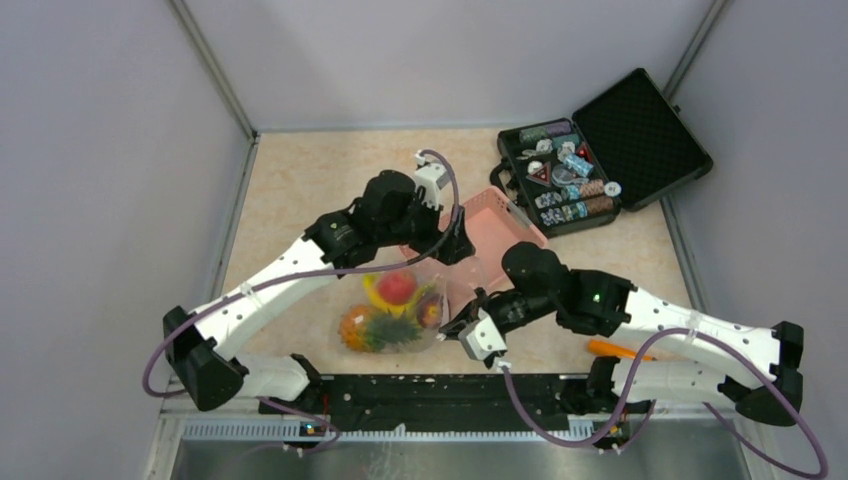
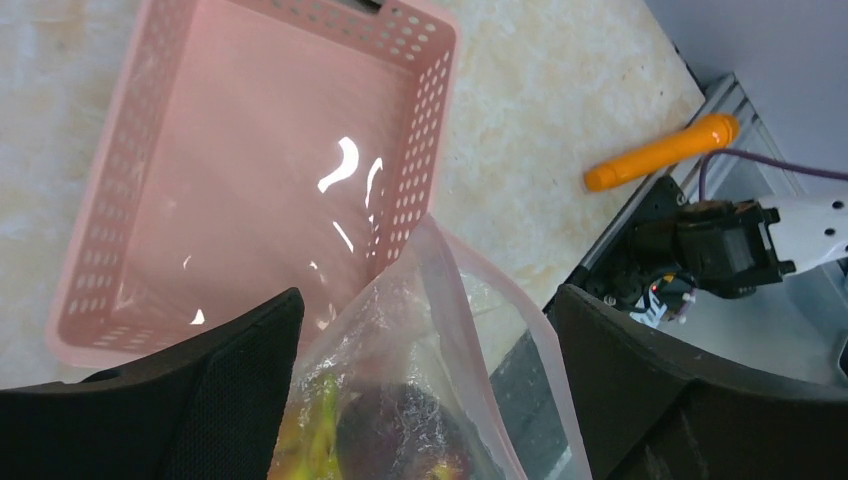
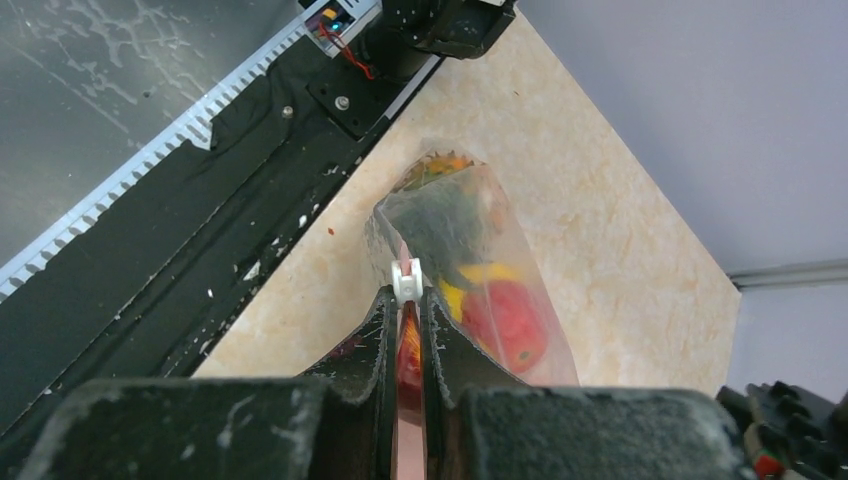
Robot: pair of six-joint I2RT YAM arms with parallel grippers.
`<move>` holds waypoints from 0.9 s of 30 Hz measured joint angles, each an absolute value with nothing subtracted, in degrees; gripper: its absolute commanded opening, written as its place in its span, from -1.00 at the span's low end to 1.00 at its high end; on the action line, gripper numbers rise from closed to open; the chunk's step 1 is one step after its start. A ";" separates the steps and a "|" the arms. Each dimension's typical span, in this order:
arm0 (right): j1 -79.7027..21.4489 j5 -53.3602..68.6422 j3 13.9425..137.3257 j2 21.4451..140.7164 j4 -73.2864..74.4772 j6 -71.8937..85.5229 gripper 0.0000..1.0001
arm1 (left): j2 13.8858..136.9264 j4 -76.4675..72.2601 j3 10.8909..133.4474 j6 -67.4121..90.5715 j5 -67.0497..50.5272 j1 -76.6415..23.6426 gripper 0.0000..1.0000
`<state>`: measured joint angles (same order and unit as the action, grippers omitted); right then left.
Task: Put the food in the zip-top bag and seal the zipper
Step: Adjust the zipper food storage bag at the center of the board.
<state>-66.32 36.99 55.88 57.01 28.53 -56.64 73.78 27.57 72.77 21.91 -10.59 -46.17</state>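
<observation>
Where the fruit (image 1: 396,288) sat: inside the bag (image 3: 530,290)
Left gripper (image 2: 425,300): wide open around the bag top
Right gripper (image 3: 407,300): squeezed tight on the zipper (image 3: 408,432)

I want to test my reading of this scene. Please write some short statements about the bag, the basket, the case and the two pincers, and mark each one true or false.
1. The toy fruit lies inside the clear bag. True.
2. The right pincer is shut on the bag's pink strip. True.
3. The left pincer is shut on the pink basket. False: it stands open over the bag's corner, and the basket is beyond it.
4. The banana lies in the basket. False: it is in the bag.
5. The black case is open. True.
6. The orange stick lies in the case. False: it lies on the table.
</observation>
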 measured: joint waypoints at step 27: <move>-69.01 28.73 55.92 58.78 28.75 -58.48 -1.00 | 88.79 45.65 83.79 12.88 -9.87 -50.02 -0.39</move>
<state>-69.01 28.73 55.92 58.78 28.75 -58.48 88.79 45.65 83.79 12.88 -9.87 -50.02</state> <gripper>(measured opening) 0.036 0.453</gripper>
